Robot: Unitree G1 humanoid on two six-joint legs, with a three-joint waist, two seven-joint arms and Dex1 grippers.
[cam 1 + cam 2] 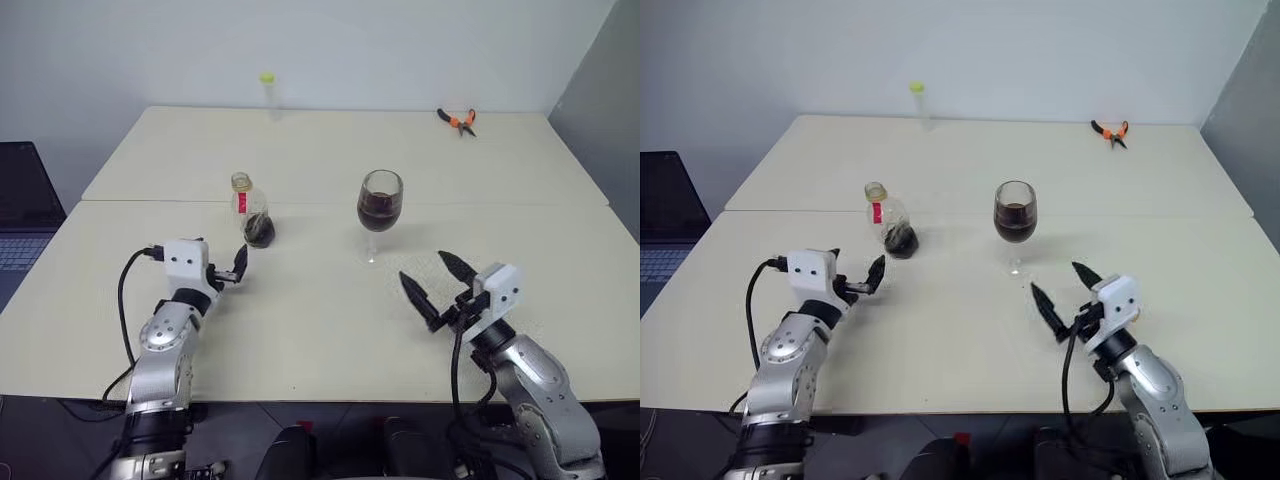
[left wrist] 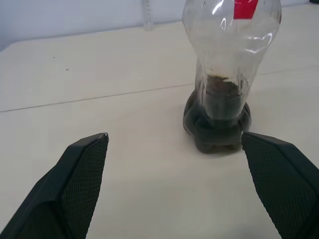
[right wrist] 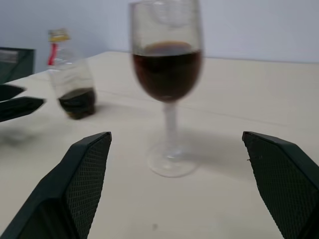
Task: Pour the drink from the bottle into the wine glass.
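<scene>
While the wine glass [image 1: 380, 212] stands upright near the middle of the counter [image 1: 320, 330], its bowl holds the dark brown drink [image 3: 167, 72] to roughly half its height. Well apart from it, toward the counter's left edge, the bottle [image 1: 251, 211] stands upright with a little dark liquid pooled in its base and a red label at its neck. The left tool [image 1: 236, 268] hovers just short of the bottle on the near side, its black fingers spread wide and grasping nothing, with a clear gap to the bottle. The right tool [image 1: 436, 285] sits nearer the counter's front edge, on the near side of the glass and slightly to its right, fingers likewise released and empty. By the far edge stands a thin clear tube [image 1: 268, 94] with a yellow-green top, and orange-handled pliers [image 1: 458, 121] lie toward the far right corner.
</scene>
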